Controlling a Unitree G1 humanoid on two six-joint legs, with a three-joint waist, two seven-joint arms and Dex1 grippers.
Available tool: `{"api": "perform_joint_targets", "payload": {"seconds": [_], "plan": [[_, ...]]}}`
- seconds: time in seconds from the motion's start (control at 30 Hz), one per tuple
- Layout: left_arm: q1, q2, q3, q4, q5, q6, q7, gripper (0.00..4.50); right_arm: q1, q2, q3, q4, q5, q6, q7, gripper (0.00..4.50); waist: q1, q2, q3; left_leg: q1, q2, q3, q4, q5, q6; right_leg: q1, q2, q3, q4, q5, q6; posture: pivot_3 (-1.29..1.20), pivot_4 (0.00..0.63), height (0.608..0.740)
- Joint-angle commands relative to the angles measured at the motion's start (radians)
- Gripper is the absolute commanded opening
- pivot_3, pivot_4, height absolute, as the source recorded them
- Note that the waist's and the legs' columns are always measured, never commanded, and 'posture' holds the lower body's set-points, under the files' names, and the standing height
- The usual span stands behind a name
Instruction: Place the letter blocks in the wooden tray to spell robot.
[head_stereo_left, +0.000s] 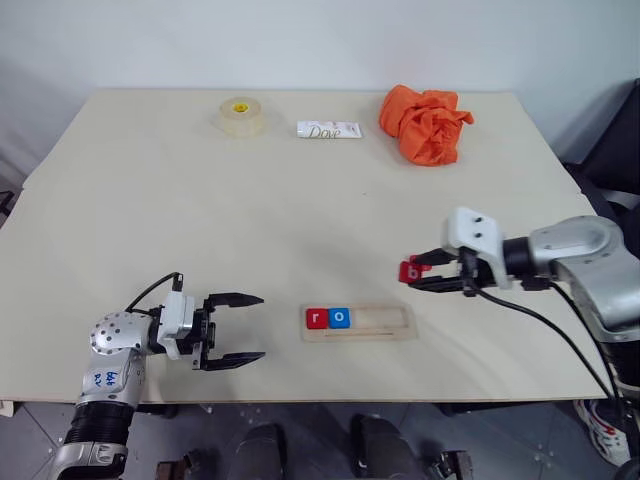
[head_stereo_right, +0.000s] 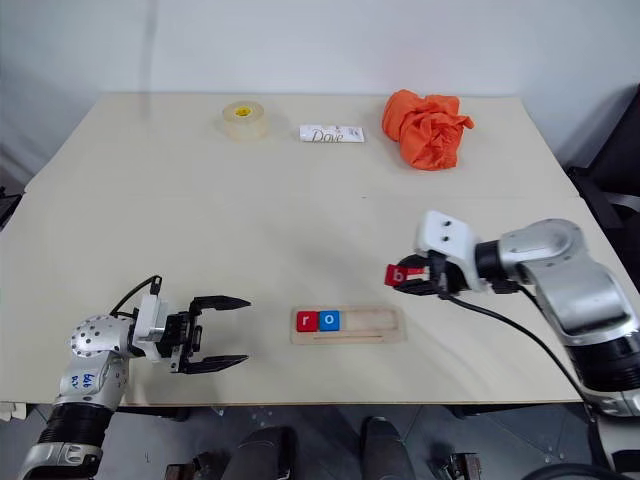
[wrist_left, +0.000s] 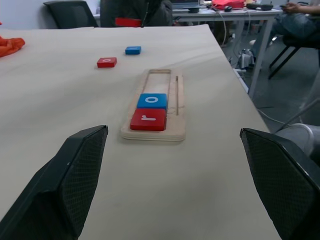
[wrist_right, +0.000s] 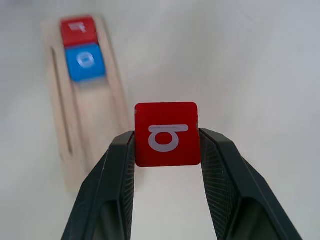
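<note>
We see the red b block (wrist_right: 167, 134) pinched between the two black fingers of the right gripper (head_stereo_left: 425, 271), held above the surface (head_stereo_left: 300, 200) and just right of the wooden tray (head_stereo_left: 385, 322). Its white letter faces the wrist camera.

The tray lies flat near the front edge of the surface. In its groove sit the red r block (head_stereo_left: 316, 318) at the left end and the blue o block (head_stereo_left: 339, 318) touching it on the right; the groove beyond them is bare wood.

In the left wrist view we find two more blocks lying on the surface past the far end of the tray, a red block (wrist_left: 106, 62) and a blue block (wrist_left: 133, 50), near each other but apart. Their letters are too small for us to read.

The left gripper (head_stereo_left: 235, 328) hovers to the left of the tray, pointing at it, its fingers spread wide with nothing between them.

Along the far edge lie a roll of tape (head_stereo_left: 241, 113), a white Dove bar (head_stereo_left: 329, 130) and a crumpled orange cloth (head_stereo_left: 424, 122).
</note>
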Motion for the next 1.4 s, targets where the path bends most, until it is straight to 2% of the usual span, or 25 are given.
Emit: {"api": "perform_joint_targets", "payload": {"seconds": [0.03, 0.3, 0.6, 1.2, 1.4], "plan": [[-0.015, 0.009, 0.019, 0.014, -0.021, -0.018, -0.018, 4.5, -0.011, 0.013, 0.058, -0.084, 0.005, 0.053, 0.003, 1.46, 0.001, 0.0, 0.0, 0.0, 0.0, 0.0, 0.0, 0.0, 0.0, 0.0, 0.0, 0.0, 0.0, 0.0, 0.0, 0.0, 0.15, 0.74], [-0.003, 0.031, 0.053, 0.026, -0.021, -0.041, -0.023, 4.5, -0.052, 0.078, 0.183, -0.1, -0.047, 0.097, -0.036, 1.46, -0.002, 0.0, 0.0, 0.0, 0.0, 0.0, 0.0, 0.0, 0.0, 0.0, 0.0, -0.001, 0.0, 0.0, 0.0, 0.0, 0.15, 0.74], [0.061, 0.011, 0.055, -0.041, -0.017, -0.055, 0.027, 4.5, -0.091, 0.131, 0.293, -0.032, -0.126, 0.041, -0.024, 1.46, -0.001, 0.0, 0.0, -0.001, 0.0, 0.0, 0.0, 0.0, 0.0, -0.001, 0.0, -0.001, 0.0, 0.0, 0.0, 0.0, 0.15, 0.74], [0.104, 0.014, 0.058, -0.086, -0.017, -0.055, 0.087, 4.5, -0.108, 0.173, 0.333, 0.01, -0.192, 0.01, 0.016, 1.46, -0.001, 0.0, 0.0, -0.001, 0.0, 0.0, 0.0, 0.0, 0.0, -0.001, 0.001, -0.001, 0.0, 0.0, 0.0, 0.0, 0.15, 0.74], [0.088, 0.011, 0.052, -0.074, -0.012, -0.058, 0.096, 4.5, -0.109, 0.179, 0.329, -0.01, -0.191, 0.035, 0.015, 3.49, -0.001, 0.0, 0.0, -0.001, 0.0, 0.0, 0.0, 0.0, 0.0, -0.001, 0.001, -0.001, 0.0, 0.0, 0.0, 0.0, 0.15, 0.74]]}}
